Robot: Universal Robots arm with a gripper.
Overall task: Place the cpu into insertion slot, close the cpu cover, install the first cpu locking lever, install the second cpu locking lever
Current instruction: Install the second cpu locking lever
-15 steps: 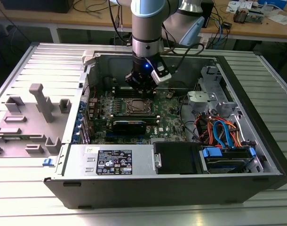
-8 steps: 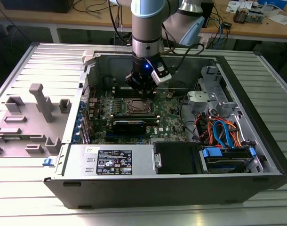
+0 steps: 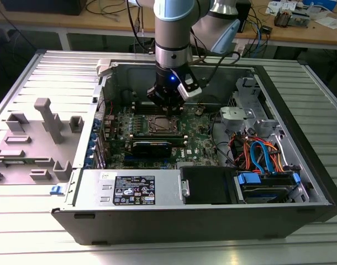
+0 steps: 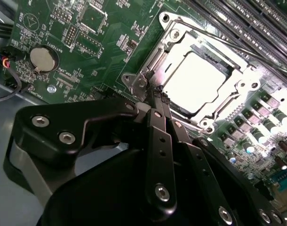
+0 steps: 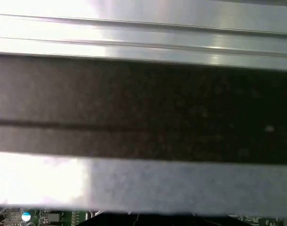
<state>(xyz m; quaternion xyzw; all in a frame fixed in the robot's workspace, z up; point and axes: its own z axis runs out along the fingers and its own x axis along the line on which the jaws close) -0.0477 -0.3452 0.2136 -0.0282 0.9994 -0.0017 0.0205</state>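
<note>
The arm reaches down into the open computer case (image 3: 301, 165) on the ribbed metal worktop (image 3: 41, 77), and the hand (image 4: 157, 96) sits right at the corner of the insertion slot (image 4: 169, 33), with its fingers (image 4: 158, 136) pressed together and nothing between them. In the second wrist view the cpu (image 4: 197, 80) is already lying flat in the slot, bright silver top showing, and the cpu cover (image 4: 240, 77) is folded down around it like a frame. Fingertips look to be touching, or just beside, the metal tab at the cover's near corner, hard to say which.
</note>
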